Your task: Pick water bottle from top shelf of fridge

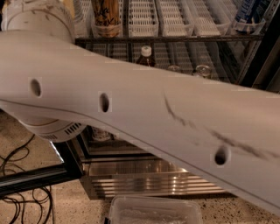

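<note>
My white arm link (144, 113) crosses the whole view and hides most of the fridge (148, 179). The gripper is out of view. The top shelf (175, 38) runs along the top, a dark wire rack with white slotted lane trays (142, 17). A tan printed can (106, 17) stands in one lane. Left of it a clear ribbed shape (81, 15) shows above the arm; I cannot tell if it is the water bottle. A blue-labelled item (247, 13) sits at the far right of the shelf.
On the shelf below, a brown-liquid bottle with a white cap (145, 54) and two can tops (202, 70) peek over the arm. A black door frame (65, 162) stands low left. Black cables (22, 188) lie on the floor. A clear plastic bin (153, 212) sits at the bottom.
</note>
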### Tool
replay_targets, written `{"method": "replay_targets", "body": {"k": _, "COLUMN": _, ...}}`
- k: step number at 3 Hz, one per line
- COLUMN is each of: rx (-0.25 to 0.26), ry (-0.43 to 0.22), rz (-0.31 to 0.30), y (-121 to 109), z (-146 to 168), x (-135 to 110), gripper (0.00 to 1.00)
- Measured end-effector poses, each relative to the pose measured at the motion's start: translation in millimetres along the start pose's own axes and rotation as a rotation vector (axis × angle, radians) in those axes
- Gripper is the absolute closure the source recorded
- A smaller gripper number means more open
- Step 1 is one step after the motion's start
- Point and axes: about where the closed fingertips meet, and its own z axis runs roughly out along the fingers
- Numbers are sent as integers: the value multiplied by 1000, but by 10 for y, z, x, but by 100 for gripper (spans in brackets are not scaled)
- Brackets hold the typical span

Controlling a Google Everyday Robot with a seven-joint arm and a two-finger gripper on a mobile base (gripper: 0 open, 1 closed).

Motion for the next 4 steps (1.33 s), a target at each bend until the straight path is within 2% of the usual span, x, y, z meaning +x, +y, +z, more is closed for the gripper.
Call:
{"method": "replay_targets", "body": {"k": 1, "rx": -1, "ry": 26, "rz": 4, "y": 48, "z": 28, "x": 93, "gripper": 39}}
{"method": "replay_targets", "body": {"k": 3, "rx": 23, "ry": 61, "rz": -15, "y": 12, "z": 91, "x": 271, "gripper": 36}}
{"method": "replay_targets", "body": {"k": 4, "rx": 61, "ry": 55, "rz": -6, "y": -63, "z": 144, "x": 331, "gripper": 35}}
